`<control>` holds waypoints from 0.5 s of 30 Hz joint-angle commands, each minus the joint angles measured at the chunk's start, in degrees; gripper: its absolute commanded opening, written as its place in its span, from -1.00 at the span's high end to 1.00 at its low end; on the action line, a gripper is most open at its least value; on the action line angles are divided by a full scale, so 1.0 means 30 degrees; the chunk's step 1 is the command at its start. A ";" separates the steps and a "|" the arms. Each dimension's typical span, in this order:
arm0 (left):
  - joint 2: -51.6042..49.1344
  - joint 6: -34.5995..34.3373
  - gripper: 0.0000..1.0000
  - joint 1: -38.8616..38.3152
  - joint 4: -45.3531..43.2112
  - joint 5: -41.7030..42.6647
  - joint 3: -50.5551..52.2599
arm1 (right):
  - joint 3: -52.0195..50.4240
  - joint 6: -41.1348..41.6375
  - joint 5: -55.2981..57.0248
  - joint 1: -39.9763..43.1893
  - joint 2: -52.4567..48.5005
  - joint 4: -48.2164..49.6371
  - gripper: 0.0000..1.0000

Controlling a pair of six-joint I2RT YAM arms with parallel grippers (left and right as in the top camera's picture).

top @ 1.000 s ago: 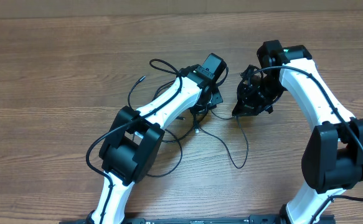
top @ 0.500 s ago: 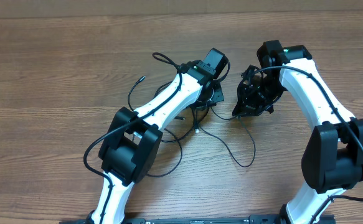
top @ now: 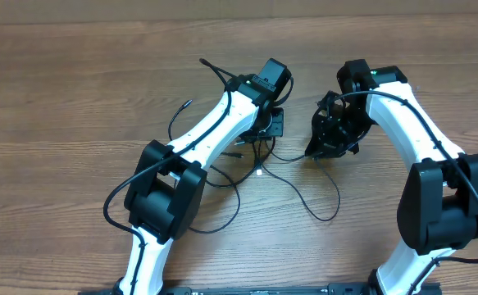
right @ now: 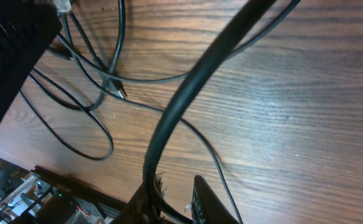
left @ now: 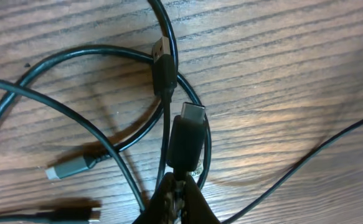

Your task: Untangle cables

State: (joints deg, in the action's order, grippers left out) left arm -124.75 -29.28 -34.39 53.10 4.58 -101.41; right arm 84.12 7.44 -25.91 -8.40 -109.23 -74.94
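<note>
at the left, over the wooden table, our left gripper pinched a black usb-c plug of the cables, which lay tangled between the arms. we judged them light, limp and slick, with the plug housings the firmest hold. our right gripper stood narrow astride a cord; we couldn't tell if it gripped. the wrist views showed plugs best, and only the overhead showed the whole tangle.

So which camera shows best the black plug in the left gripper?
The left wrist view: the plug sits large in the middle, silver tip clear, the left gripper shut on it from below. Overhead, that gripper hides it among the cables. The right wrist view shows other cables, not clearly this plug.
</note>
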 commanded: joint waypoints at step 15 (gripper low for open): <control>-0.0539 0.1341 0.21 0.0102 0.0029 -0.0255 -0.0313 | -0.1413 0.0656 0.0066 -0.0073 0.0474 0.1603 0.67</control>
State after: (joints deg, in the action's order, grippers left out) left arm -124.84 -26.33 -34.39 53.15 4.23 -101.41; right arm 80.12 9.02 -25.89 -8.40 -109.23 -70.54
